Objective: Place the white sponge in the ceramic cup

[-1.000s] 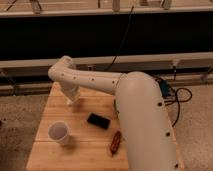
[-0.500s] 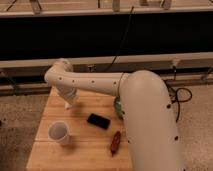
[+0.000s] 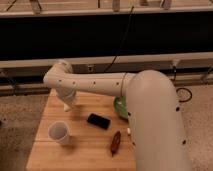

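Over the back left corner of the tabletop [image 3: 85, 152], the gripper [image 3: 68, 104] hangs pointing down, closed.

The arm [image 3: 95, 84] reaches from the right side across to the left and bends down at the wrist. The gripper's pale tip is well above the wood; I cannot tell if the white sponge is held there, and it is not seen lying anywhere on the tabletop. The ceramic cup [image 3: 60, 133] stands upright near the left edge, in front of the gripper and apart from it. A black flat object [image 3: 98, 120] lies in the middle, a brown object [image 3: 115, 143] nearer the front edge, and a green bowl [image 3: 120, 108] is partly hidden behind the arm.
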`<state>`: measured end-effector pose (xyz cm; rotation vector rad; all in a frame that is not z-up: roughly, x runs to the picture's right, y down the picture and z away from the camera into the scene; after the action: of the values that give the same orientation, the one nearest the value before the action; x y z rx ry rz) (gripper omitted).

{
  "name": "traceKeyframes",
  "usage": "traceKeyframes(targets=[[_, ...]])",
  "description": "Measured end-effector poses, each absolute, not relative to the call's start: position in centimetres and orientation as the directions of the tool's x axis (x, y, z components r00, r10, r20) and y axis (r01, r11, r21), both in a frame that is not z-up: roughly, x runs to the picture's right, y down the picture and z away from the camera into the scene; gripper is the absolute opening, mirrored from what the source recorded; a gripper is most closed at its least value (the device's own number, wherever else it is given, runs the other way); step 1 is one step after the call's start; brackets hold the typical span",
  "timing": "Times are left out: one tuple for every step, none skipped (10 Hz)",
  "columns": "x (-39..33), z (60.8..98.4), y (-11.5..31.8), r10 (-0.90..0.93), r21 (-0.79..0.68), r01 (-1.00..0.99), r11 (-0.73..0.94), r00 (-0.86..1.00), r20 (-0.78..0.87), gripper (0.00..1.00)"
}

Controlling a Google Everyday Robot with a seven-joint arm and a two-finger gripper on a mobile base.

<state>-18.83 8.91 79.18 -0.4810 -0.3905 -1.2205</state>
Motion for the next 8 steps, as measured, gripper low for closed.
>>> traceKeyframes(targets=[[-19.0,78.3,9.3,-0.793,-0.134,0.955,0.263,0.293,0.534,0.0],[-19.0,77.9,9.4,-0.794,-0.13,0.956,0.263,0.291,0.533,0.0],[-19.0,77.9,9.5,-0.795,-0.125,0.957,0.263,0.289,0.534,0.0],[-19.0,77.7,9.7,-0.797,-0.115,0.959,0.259,0.28,0.535,0.0],[-19.0,77.2,10.2,-0.799,-0.106,0.962,0.25,0.267,0.538,0.0],[-19.3,76.5,10.9,-0.801,-0.096,0.966,0.241,0.254,0.543,0.0],[-19.6,76.0,11.4,-0.801,-0.089,0.968,0.234,0.244,0.547,0.0],[-19.7,75.8,11.7,-0.801,-0.082,0.969,0.232,0.238,0.549,0.0]])
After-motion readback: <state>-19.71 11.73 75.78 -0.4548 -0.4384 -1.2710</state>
